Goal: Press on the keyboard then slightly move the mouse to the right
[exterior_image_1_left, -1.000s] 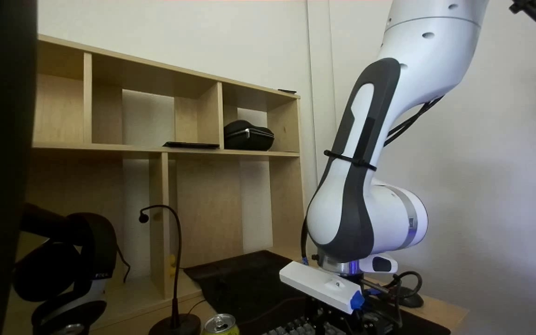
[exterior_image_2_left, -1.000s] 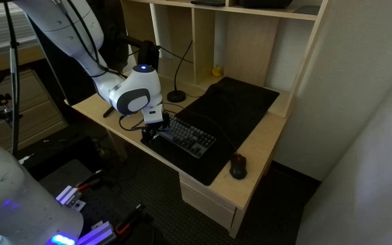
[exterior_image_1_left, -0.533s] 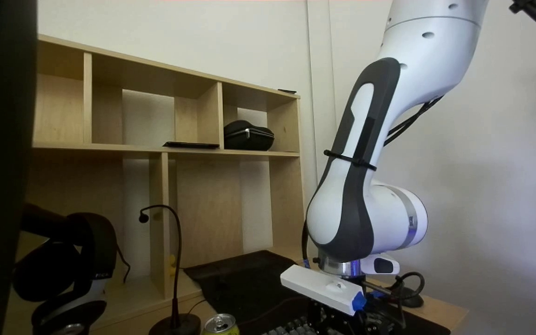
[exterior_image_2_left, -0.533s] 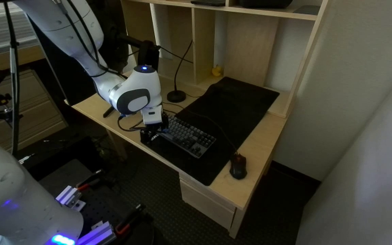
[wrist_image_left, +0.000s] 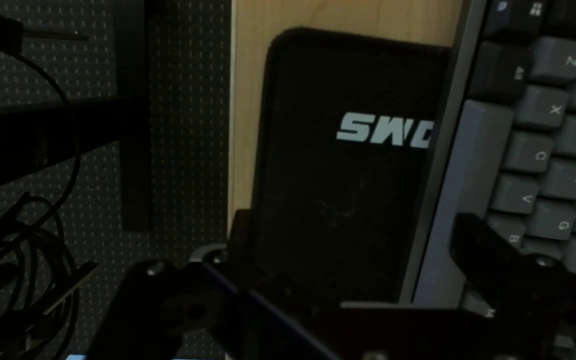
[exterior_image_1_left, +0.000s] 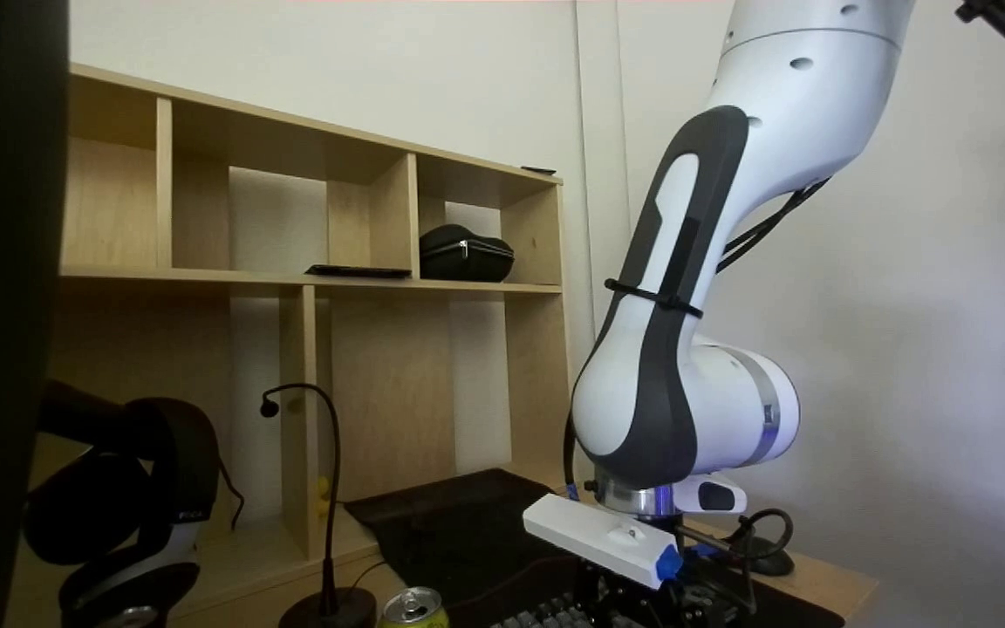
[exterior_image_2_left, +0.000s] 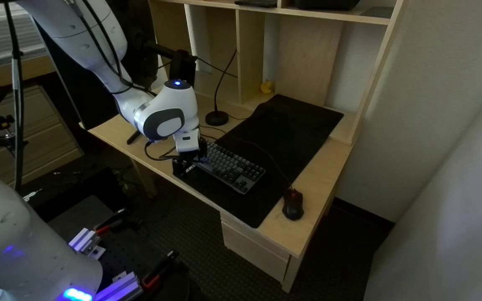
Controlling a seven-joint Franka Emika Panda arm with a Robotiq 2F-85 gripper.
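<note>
Very little has changed over the last second: your gripper has shifted only slightly at the left side of the keyboard, and neither the keyboard nor the mouse has visibly moved. You are most likely in the pressing step, then, with the nudge of the mouse yet to come — whether any key is down cannot be told. Your fingers stand wide apart with nothing held. In the wrist view, the finger at the lower right of the frame is over the long grey space bar, though touching or just above is unclear, while the finger at lower left is by the left edge of the desk mat. The keyboard takes up the right of that frame — dark casing, low grey keys, a few blacker ones at the top, letters turned sideways; in an exterior view it lies slantwise near the centre, partly hidden behind your gripper. The mouse is small, dark and rounded, with a reddish tinge at its upper end. It sits right of centre in the lower half of that exterior frame, on the pale wooden desk just beside the mat, well apart from your gripper, and does not appear in the wrist view.
</note>
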